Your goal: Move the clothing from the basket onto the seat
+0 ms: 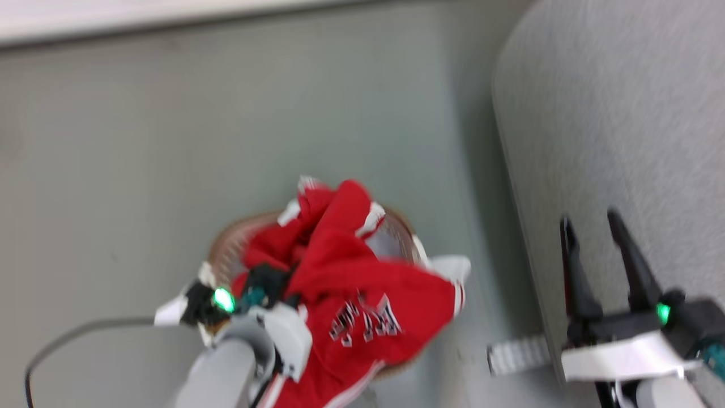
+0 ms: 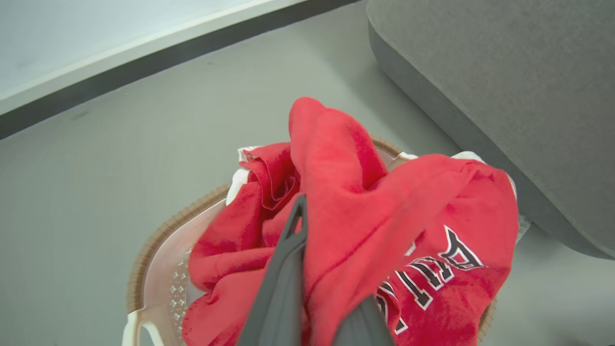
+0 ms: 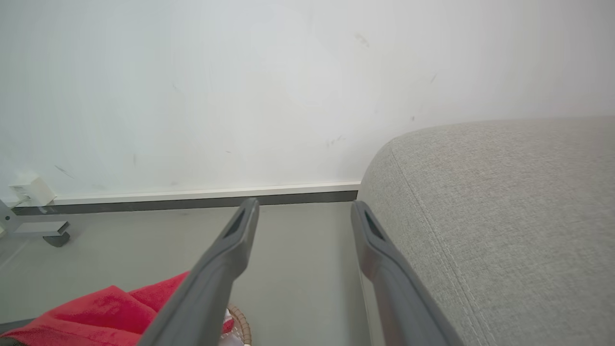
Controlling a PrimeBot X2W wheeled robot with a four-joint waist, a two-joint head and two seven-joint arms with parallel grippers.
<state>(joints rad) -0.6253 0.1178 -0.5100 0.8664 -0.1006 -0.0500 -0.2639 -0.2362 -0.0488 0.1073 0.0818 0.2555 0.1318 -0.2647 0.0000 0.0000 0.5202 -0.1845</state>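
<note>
My left hand [image 1: 266,283] is closed on a fold of the clothing [image 1: 351,266]. The red cloth stands up between my fingers [image 2: 286,269]. The clothing is heaped in the basket [image 1: 226,243] and hangs over its rim at 4 o'clock, with the lettering [image 1: 365,320] facing up. The basket stands on the floor [image 1: 141,141]. At 3 o'clock from it, near, is the grey seat [image 1: 623,113]. My right hand [image 1: 590,226] is spread open and empty, at the seat's edge.
</note>
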